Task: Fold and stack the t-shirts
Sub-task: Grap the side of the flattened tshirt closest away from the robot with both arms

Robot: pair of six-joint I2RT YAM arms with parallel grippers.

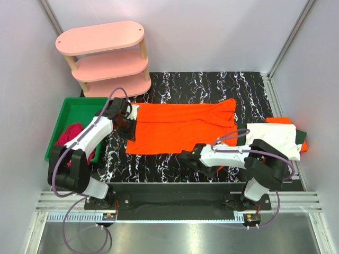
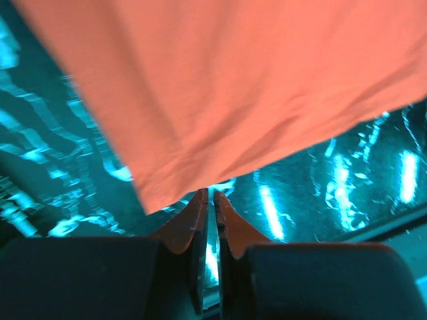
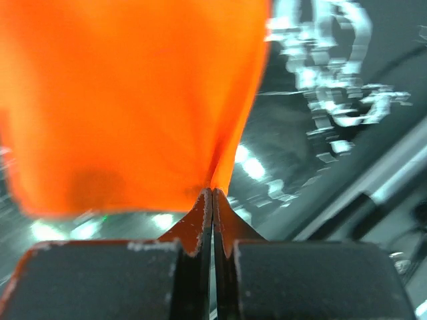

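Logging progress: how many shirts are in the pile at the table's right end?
3: white shirt on top, dark green shirt edging out beneath, orange shirt peeking out behind. Others may be hidden.

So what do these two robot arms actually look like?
The left arm and right arm match: slim white shells between chunky black joints, on black bases. A thin purple cable loops along each. Each ends in dark, wedge-shaped jaws tapering to thin tips.

Matt cloth t-shirt (image 1: 180, 127); glossy table (image 1: 212, 84).
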